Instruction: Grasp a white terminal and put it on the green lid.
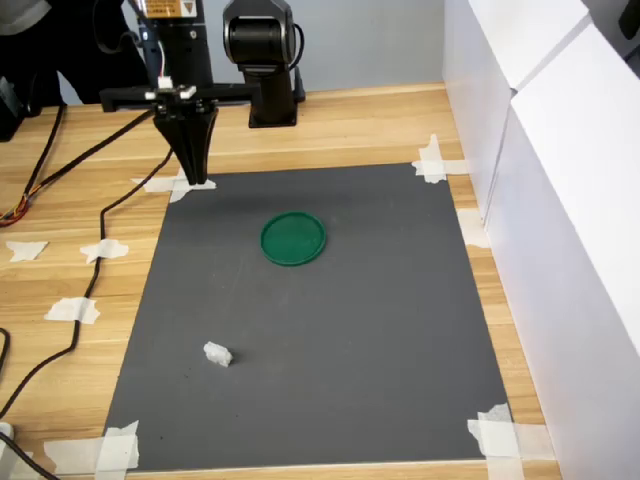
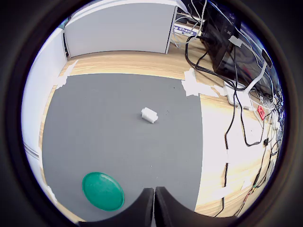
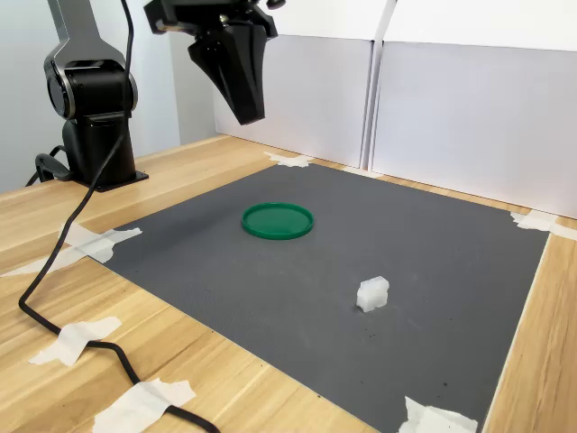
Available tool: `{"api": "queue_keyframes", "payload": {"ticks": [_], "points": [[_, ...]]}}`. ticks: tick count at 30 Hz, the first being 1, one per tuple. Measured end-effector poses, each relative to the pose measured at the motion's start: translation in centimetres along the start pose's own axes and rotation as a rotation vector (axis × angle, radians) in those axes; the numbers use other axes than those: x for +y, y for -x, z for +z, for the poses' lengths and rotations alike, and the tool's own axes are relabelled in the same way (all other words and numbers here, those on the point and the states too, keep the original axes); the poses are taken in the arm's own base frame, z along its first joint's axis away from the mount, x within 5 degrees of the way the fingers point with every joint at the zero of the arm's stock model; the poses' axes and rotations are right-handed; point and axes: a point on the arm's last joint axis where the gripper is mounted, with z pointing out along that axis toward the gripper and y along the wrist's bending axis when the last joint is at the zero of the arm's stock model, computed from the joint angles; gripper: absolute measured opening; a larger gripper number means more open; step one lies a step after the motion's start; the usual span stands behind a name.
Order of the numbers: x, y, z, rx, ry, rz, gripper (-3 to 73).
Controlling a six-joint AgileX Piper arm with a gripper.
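The white terminal (image 1: 217, 354) (image 2: 149, 115) (image 3: 372, 293) lies alone on the dark grey mat (image 1: 330, 330), toward its near left in the first exterior view. The green lid (image 1: 293, 238) (image 2: 102, 190) (image 3: 278, 220) rests flat on the mat, closer to the arm's base, with nothing on it. My gripper (image 1: 199, 178) (image 2: 154, 195) (image 3: 250, 117) hangs high above the mat's far left corner in the first exterior view, well away from both. Its black fingers are pressed together, shut on nothing.
White panels (image 1: 560, 200) wall the first exterior view's right side. Tape pieces (image 1: 436, 160) hold the mat's corners, and more dot the wooden table (image 1: 60, 230). Black cables (image 1: 95, 260) run along the first exterior view's left. The arm's base (image 1: 268, 70) stands behind the mat.
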Motion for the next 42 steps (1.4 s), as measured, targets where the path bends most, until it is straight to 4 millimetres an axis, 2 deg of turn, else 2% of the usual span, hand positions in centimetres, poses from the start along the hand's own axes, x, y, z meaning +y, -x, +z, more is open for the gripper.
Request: {"api": "queue_keyframes", "payload": {"ticks": [8, 14, 17, 21, 27, 29, 32, 37, 42], "points": [[-1.3, 4.0, 1.9, 0.049, -0.010, -0.018, -1.4], [-1.5, 5.5, 5.3, 0.113, 0.030, -0.077, 5.5], [-1.4, 5.6, 6.9, 0.147, 0.066, -0.100, 11.5], [-1.1, 6.0, 8.2, 0.155, 0.107, -0.119, 25.0], [-1.1, 6.3, 9.3, 0.162, 0.127, -0.119, 57.1], [-1.1, 6.2, 9.6, 0.168, 0.128, -0.121, 65.7], [-1.0, 6.1, 10.1, 0.178, 0.130, -0.121, 70.2], [-1.2, 6.5, 10.8, 0.170, 0.121, -0.126, 71.5], [-1.4, 7.1, 13.4, 0.196, 0.125, -0.135, 71.5]]}}
